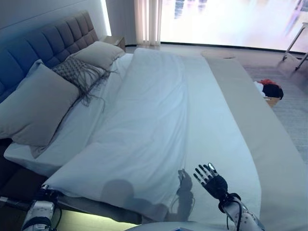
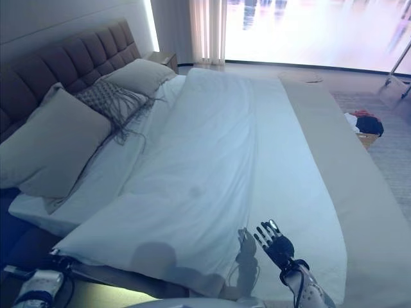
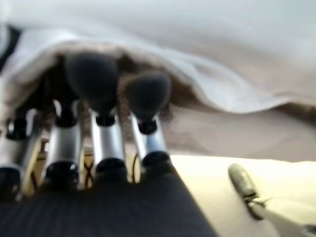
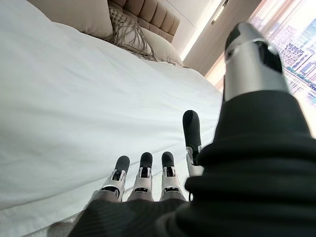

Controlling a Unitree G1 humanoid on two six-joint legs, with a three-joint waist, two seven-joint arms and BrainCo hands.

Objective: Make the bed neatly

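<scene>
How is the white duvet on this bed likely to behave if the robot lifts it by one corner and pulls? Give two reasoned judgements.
The white duvet would probably flop and drape rather than hold its shape: it already lies in soft folds and creases. It spreads across most of the bed, so one corner pulled would likely drag and bunch. The right hand hovers open above it.

The duvet (image 1: pixel 159 120) lies broad and smooth from 6 to 12 o'clock, open to a hand across its whole top. Three pillows (image 1: pixel 36 108) crowd the headboard (image 1: pixel 43 45) at 9 to 11 o'clock. At 2 o'clock a basket (image 1: pixel 270 96) stands on the floor, close beside the bed.
</scene>
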